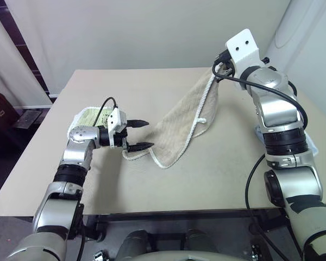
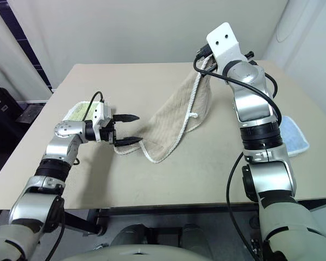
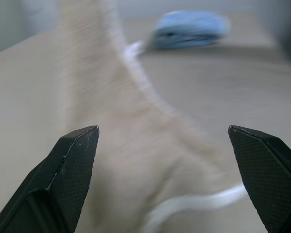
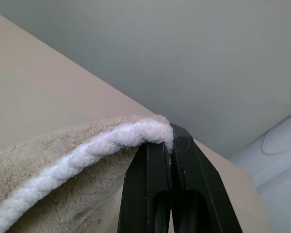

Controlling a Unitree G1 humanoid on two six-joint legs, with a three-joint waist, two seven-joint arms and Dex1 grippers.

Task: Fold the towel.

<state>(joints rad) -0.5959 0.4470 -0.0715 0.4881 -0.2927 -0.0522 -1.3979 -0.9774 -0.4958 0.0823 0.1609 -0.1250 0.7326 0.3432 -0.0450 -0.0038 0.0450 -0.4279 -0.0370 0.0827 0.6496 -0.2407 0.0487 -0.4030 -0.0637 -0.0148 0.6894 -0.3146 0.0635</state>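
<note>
The beige towel point(image 1: 176, 128) with white edging hangs in a slanted sheet from my right gripper point(image 4: 170, 141), which is shut on its top edge high over the far right of the table. The towel's lower end rests bunched on the table point(image 1: 206, 179) near the middle. My left gripper point(image 1: 150, 134) is open and points sideways at that lower end, its lower finger right at the towel's near corner. In the left wrist view the towel point(image 3: 111, 121) lies just beyond the wide-apart fingertips point(image 3: 80, 145).
A light green folded towel point(image 1: 87, 117) lies on the table's left side under my left forearm. A light blue folded towel point(image 2: 290, 133) sits at the right edge behind my right arm. The wall runs close behind the table's far edge.
</note>
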